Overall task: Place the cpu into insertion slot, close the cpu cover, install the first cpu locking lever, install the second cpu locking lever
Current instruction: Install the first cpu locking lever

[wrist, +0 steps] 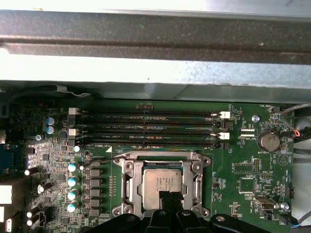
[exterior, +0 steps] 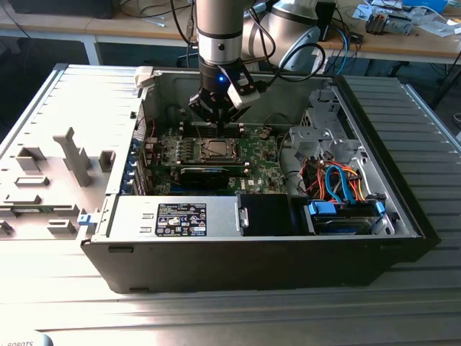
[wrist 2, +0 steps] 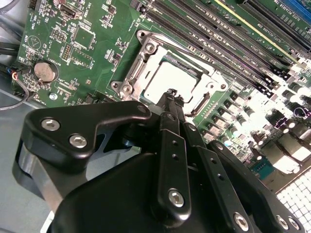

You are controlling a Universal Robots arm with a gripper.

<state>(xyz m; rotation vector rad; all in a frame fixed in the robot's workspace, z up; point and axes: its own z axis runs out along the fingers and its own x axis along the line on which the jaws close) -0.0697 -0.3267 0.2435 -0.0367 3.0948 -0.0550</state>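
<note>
The claw (wrist 2: 171, 94) hangs low over the socket, its tips drawn together to a narrow point with nothing gripped between them; in both wrist views the tips sit just above the near edge of the cpu (wrist: 163, 180). Clenched like this, the tips make a thin prod, which would suit pushing on a cover or a lever better than gripping a chip.

The cpu lies flat and square in the slot (wrist 2: 171, 77), its dull metal top showing through the window of the cover (wrist: 163, 165). The cover is folded down around the chip, its frame bordering it on all sides, so placing the chip and closing the cover look done. A thin lever (wrist: 104, 158) runs along the far side of the frame and out to a hooked end beside the capacitors (wrist: 73, 187); whether it is latched I cannot tell. Another curved wire piece (wrist 2: 201, 103) shows at the frame's edge close to the claw's tips, and I judge this to be the part the claw is working at.

Beyond the socket run the long black memory slots (wrist: 150, 130), and a coin cell (wrist: 268, 141) sits well off to one side on the green board (wrist: 233, 160). In the exterior view the arm (exterior: 220, 36) reaches straight down into the open case (exterior: 403, 180), which lies on its side on a ribbed table (exterior: 43, 94).
</note>
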